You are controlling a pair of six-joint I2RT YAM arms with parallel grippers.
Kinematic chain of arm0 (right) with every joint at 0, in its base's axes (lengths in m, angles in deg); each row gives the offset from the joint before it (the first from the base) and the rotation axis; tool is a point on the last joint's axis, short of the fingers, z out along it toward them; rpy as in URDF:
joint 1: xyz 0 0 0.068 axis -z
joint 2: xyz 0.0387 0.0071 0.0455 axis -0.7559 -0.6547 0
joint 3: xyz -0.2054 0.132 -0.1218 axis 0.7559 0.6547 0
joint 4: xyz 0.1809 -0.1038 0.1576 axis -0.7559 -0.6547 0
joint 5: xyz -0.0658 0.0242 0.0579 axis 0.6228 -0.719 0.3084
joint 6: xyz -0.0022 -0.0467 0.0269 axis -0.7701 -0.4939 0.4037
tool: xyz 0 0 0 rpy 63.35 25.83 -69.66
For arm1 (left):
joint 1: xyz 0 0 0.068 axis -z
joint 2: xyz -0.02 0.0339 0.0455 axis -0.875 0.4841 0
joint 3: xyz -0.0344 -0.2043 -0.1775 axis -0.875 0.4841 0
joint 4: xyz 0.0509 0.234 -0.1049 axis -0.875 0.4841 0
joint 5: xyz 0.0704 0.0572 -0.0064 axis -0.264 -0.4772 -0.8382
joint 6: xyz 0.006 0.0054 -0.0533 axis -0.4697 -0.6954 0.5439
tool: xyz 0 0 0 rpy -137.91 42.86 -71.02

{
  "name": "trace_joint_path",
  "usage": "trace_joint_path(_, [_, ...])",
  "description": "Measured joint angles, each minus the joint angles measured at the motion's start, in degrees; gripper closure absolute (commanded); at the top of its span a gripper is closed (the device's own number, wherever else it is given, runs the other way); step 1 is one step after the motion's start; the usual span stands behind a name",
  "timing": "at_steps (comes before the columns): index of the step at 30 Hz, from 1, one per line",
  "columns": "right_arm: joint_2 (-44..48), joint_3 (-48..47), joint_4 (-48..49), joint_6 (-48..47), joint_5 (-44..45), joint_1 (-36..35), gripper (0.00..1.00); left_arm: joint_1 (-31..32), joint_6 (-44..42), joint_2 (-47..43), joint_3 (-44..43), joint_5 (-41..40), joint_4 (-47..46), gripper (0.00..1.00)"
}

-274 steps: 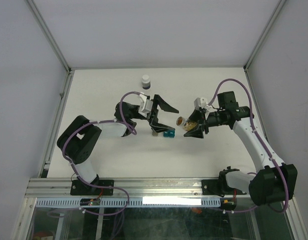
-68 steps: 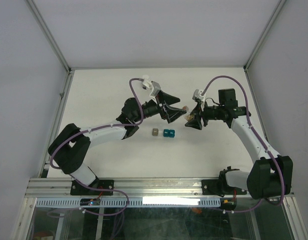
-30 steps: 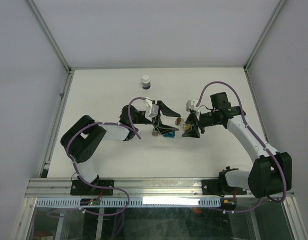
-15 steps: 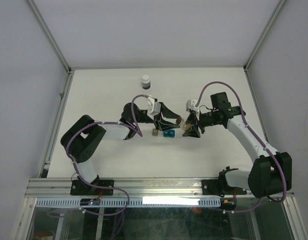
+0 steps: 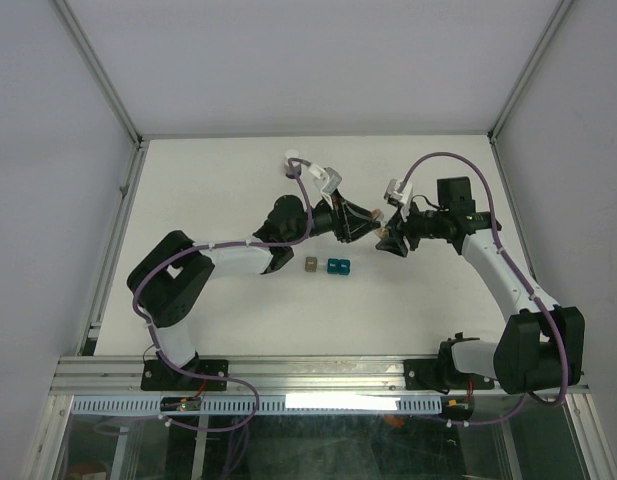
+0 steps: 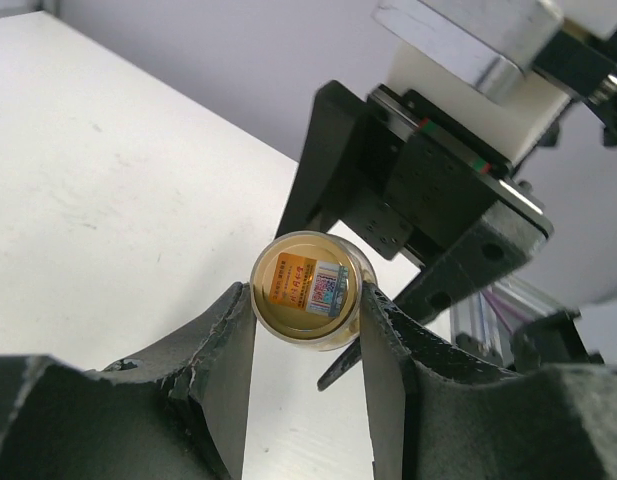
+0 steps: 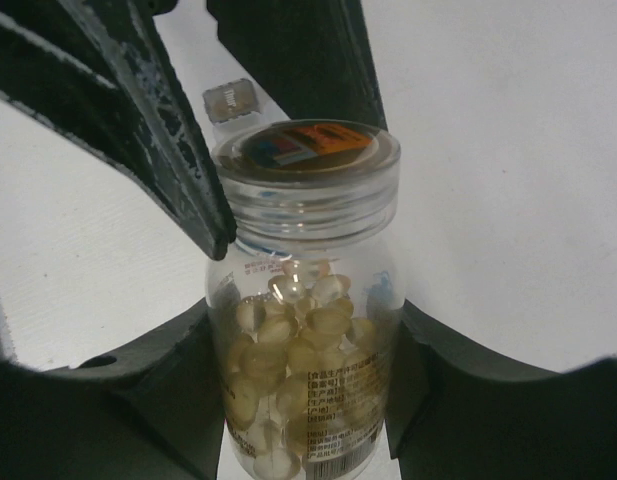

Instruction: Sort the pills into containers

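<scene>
Pills [image 7: 303, 340]: a tan-yellow mass filling the lower part of a clear vial [image 7: 308, 205], which is held off the table [image 5: 208, 180] between the two arms, near the table's middle in the top view.

Right gripper [image 7: 306, 335]: fingers clamped on the vial body, one at 9 o'clock and one at 3 o'clock of it in the right wrist view.

Left gripper [image 6: 308, 300]: fingers closed against the rim of the cap [image 6: 310, 287], touching it at 9 and 3 o'clock in the left wrist view. That view looks at the cap end-on and shows its orange and blue label. Cap is seated on the vial; no gap shows at the neck.

Axis: the vial's long axis runs from one gripper to the other. The cap end points to 12 o'clock, away from the right wrist camera and straight toward the left wrist camera. Both grippers are on the vial, so neither arm is nearer; they are aligned on one axis, as a twist-off requires.

Containers: grey-brown cup [image 5: 311, 265] and teal-blue cup [image 5: 338, 266] stand just beside each other on the table, at roughly 8 o'clock from the vial in the top view, apart from both grippers. Their contents cannot be made out.

Judgement: step in hand is uncapping; no pill has been sorted. The risk is spillage if the vial tips once the cap is off.
</scene>
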Motion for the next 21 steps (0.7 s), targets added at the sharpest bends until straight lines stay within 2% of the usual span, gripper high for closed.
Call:
trace_joint_path(1, [0.0, 0.0, 0.2, 0.4, 0.8, 0.1, 1.00, 0.6, 0.7, -0.1, 0.0, -2.5, 0.8, 0.97])
trace_joint_path(3, [0.0, 0.0, 0.4, 1.0, 2.0, 0.2, 1.00, 1.6, 1.8, -0.4, -0.1, -6.6, 1.9, 0.73])
trace_joint_path(6, [0.0, 0.0, 0.9, 1.8, 2.2, 0.3, 1.00, 2.0, 3.0, -0.6, -0.1, -9.4, 2.1, 0.46])
trace_joint_path(8, [0.0, 0.0, 1.3, 2.1, 1.9, 0.3, 1.00, 2.0, 3.1, -0.6, -0.1, -10.0, 1.7, 0.35])
trace_joint_path(10, [0.0, 0.0, 0.7, 2.3, 0.6, 0.0, 1.00, 1.9, 3.0, -0.6, -0.1, -10.6, 1.0, 0.26])
trace_joint_path(17, [0.0, 0.0, -0.5, 2.4, -2.1, -0.2, 1.00, 1.8, 1.0, -1.7, 2.0, -12.7, -1.5, 0.03])
trace_joint_path(21, [0.0, 0.0, -0.7, 2.4, -2.8, -0.1, 1.00, 1.8, -1.0, -3.5, 3.9, -13.4, -1.7, 0.01])
